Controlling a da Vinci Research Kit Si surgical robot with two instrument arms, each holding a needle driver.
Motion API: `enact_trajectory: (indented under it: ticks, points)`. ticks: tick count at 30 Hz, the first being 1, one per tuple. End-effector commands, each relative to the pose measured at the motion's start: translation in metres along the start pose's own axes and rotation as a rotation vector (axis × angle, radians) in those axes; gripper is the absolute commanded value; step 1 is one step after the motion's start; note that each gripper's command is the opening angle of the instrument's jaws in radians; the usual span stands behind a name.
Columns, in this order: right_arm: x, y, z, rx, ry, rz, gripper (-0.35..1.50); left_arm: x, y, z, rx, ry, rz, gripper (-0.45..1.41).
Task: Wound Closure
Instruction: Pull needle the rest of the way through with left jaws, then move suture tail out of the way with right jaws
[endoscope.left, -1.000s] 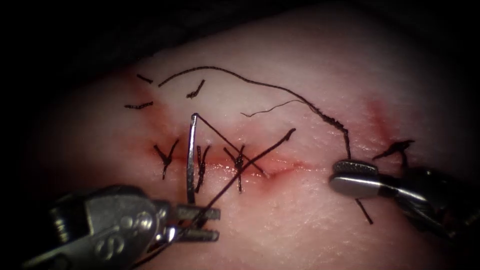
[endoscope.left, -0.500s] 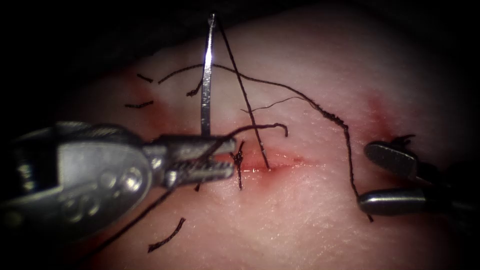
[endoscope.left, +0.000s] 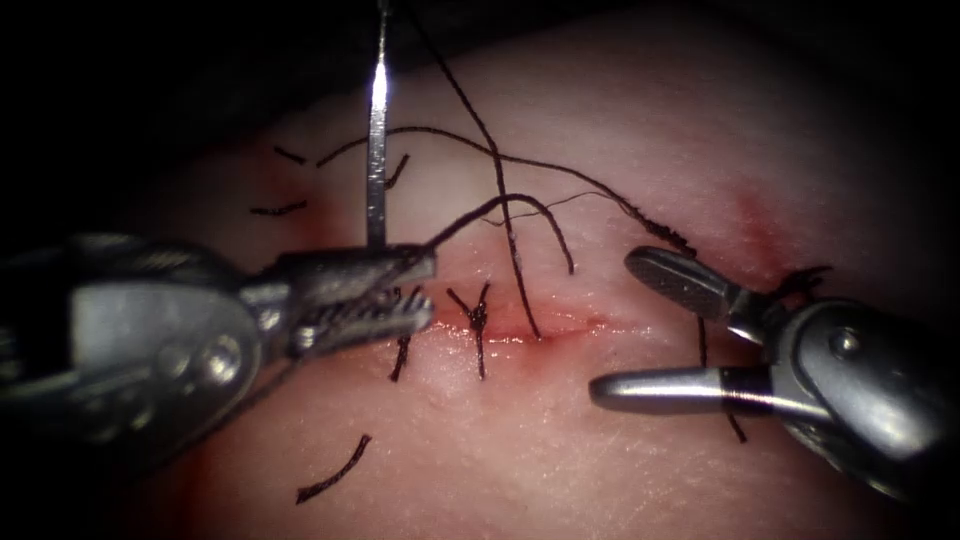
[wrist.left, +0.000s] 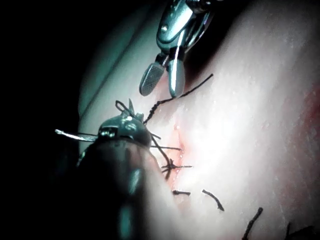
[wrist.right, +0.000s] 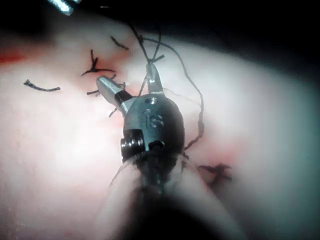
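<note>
The left hand (endoscope.left: 405, 290) pinches the needle (endoscope.left: 377, 140) near one end; its long axis stands upright, clear of the tissue (endoscope.left: 620, 470). The right hand (endoscope.left: 640, 325) is spread, holding nothing.

The left tool (endoscope.left: 405, 290) lies left of the cut (endoscope.left: 530, 328) and holds the needle (endoscope.left: 377, 140) upright, clear of the tissue (endoscope.left: 560, 450). The right tool (endoscope.left: 640, 330) lies right of the cut, its jaws spread. Thread (endoscope.left: 500, 200) rises from the cut.
</note>
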Motion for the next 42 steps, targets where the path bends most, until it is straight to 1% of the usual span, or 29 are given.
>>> enact_trajectory:
  ticks: [1, 3, 4, 6, 7, 13, 14, 15, 16, 17, 18, 19, 21, 22, 23, 25, 26, 27, 29, 30, 32, 33, 34, 35, 36, 37, 38, 41, 42]
  points:
    - [0.0011, 0.0004, 0.0018, -0.004, 0.005, -0.043, 0.91, 0.0, -0.0007, 0.0008, 0.002, -0.003, 0.007, -0.45]
    - [0.0013, 0.0003, 0.0021, -0.007, 0.006, -0.059, 0.95, -0.0001, -0.0004, 0.0009, 0.002, -0.006, 0.01, -0.45]
    - [0.0016, -0.0002, 0.0031, -0.021, 0.006, -0.116, 1.05, -0.0001, -0.0002, 0.001, -0.002, -0.011, 0.014, -0.45]
    - [0.0018, -0.0006, 0.0039, -0.033, 0.007, -0.162, 1.1, 0.0001, -0.0003, 0.0008, -0.004, -0.009, 0.012, -0.45]
    - [0.0019, -0.0009, 0.0046, -0.042, 0.005, -0.172, 1.06, 0.0003, -0.0004, 0.0005, -0.005, -0.01, 0.01, -0.45]
    - [0.0022, -0.0013, 0.0059, -0.061, 0.002, -0.246, 1.08, 0.0008, -0.0002, 0.0002, -0.004, -0.017, 0.009, -0.45]
    - [0.0024, -0.0015, 0.0063, -0.066, 0.002, -0.257, 0.91, 0.0008, -0.0001, 0.0002, -0.006, -0.019, 0.011, -0.45]
    - [0.0025, -0.0017, 0.0063, -0.067, 0.005, -0.256, -0.21, 0.0007, 0.0, 0.0003, -0.008, -0.021, 0.013, -0.45]
    - [0.0026, -0.0017, 0.0061, -0.071, -0.014, -0.262, -0.35, 0.0007, 0.0, 0.0003, -0.008, -0.021, 0.013, -0.45]
    - [0.0026, -0.0017, 0.0061, -0.071, -0.014, -0.262, -0.35, 0.0007, 0.0, 0.0003, -0.008, -0.021, 0.013, -0.45]
    - [0.0027, -0.0016, 0.006, -0.08, -0.034, -0.261, -0.35, 0.0006, 0.0, 0.0003, -0.008, -0.019, 0.013, -0.45]
    - [0.0027, -0.0016, 0.0054, -0.074, -0.085, -0.266, -0.35, 0.0003, -0.0001, 0.0005, -0.008, -0.021, 0.012, -0.45]
    - [0.0028, -0.0017, 0.0047, -0.065, -0.093, -0.263, -0.35, 0.0001, -0.0002, 0.0008, -0.011, -0.023, 0.012, -0.45]
    - [0.0028, -0.0017, 0.0043, -0.063, -0.086, -0.262, -0.35, 0.0, -0.0002, 0.001, -0.011, -0.021, 0.011, -0.45]
    - [0.003, -0.0016, 0.0027, -0.072, -0.05, -0.258, -0.35, -0.0003, -0.0003, 0.0014, -0.013, -0.008, 0.016, -0.45]
    - [0.0029, -0.0014, 0.0006, -0.079, -0.018, -0.256, -0.35, -0.0007, -0.0004, 0.0018, -0.014, 0.003, 0.004, -0.45]
    - [0.0025, -0.001, -0.0022, -0.067, -0.007, -0.273, -0.35, -0.0014, -0.0005, 0.0022, -0.017, 0.014, -0.007, -0.45]
    - [0.0022, -0.0008, -0.0036, -0.061, -0.004, -0.277, -0.35, -0.0017, -0.0006, 0.0023, -0.018, 0.019, -0.013, -0.45]
    - [0.0014, -0.0002, -0.0065, -0.065, -0.007, -0.294, -0.35, -0.0023, -0.0007, 0.0027, -0.022, 0.039, -0.031, -0.45]
    - [0.0004, 0.0007, -0.009, -0.052, -0.024, -0.327, -0.35, -0.0028, -0.0008, 0.003, -0.029, 0.071, -0.053, -0.45]
    - [-0.0005, 0.0017, -0.0109, -0.024, -0.054, -0.349, -0.35, -0.0029, -0.0009, 0.0033, -0.036, 0.102, -0.07, -0.45]
    - [-0.0015, 0.0031, -0.0124, 0.007, -0.093, -0.371, -0.35, -0.0029, -0.0008, 0.0035, -0.049, 0.154, -0.092, -0.45]
    - [-0.0018, 0.0037, -0.0129, 0.019, -0.109, -0.377, -0.35, -0.0028, -0.0008, 0.0037, -0.054, 0.176, -0.103, -0.45]
    - [-0.0023, 0.0044, -0.0132, 0.029, -0.129, -0.383, 0.22, -0.0026, -0.0007, 0.0039, -0.059, 0.198, -0.114, -0.45]
    - [-0.0026, 0.005, -0.0134, 0.03, -0.138, -0.386, 0.73, -0.0024, -0.0006, 0.0041, -0.06, 0.207, -0.114, -0.45]
    - [-0.0026, 0.005, -0.0134, 0.03, -0.138, -0.386, 0.73, -0.0024, -0.0006, 0.0041, -0.06, 0.207, -0.114, -0.45]
    - [-0.0033, 0.006, -0.0129, 0.024, -0.143, -0.388, 1.38, -0.0018, -0.0002, 0.0047, -0.063, 0.228, -0.117, -0.45]
    - [-0.0036, 0.0067, -0.0122, 0.018, -0.147, -0.393, 1.48, -0.0011, 0.0004, 0.0052, -0.063, 0.247, -0.118, -0.45]
    - [-0.0036, 0.0072, -0.012, 0.015, -0.151, -0.444, 1.48, -0.0008, 0.0008, 0.0055, -0.064, 0.259, -0.12, -0.45]
